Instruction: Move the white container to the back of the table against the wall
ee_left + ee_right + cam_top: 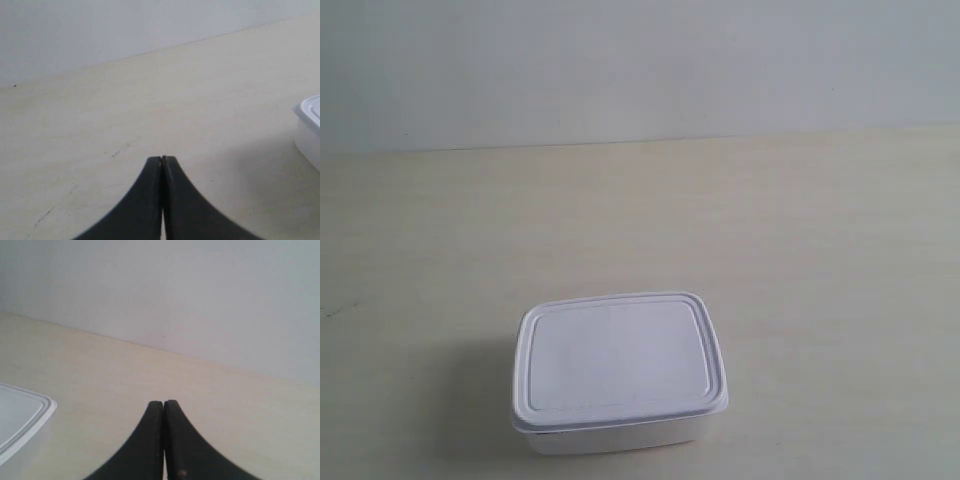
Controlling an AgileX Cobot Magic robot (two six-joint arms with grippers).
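The white container (618, 372), lid on, stands on the beige table (770, 230) near its front edge in the exterior view, far from the wall (640, 60). No arm shows in that view. My left gripper (162, 159) is shut with nothing in it and hovers over bare table; a corner of the container (308, 127) shows at that view's edge, apart from the fingers. My right gripper (163, 403) is shut and empty too, with the container's lid corner (20, 412) off to the side, not touched.
The table meets the wall along a straight line (640, 140) behind the container. A few small dark specks (115, 153) mark the tabletop near the left gripper. No other objects are in view.
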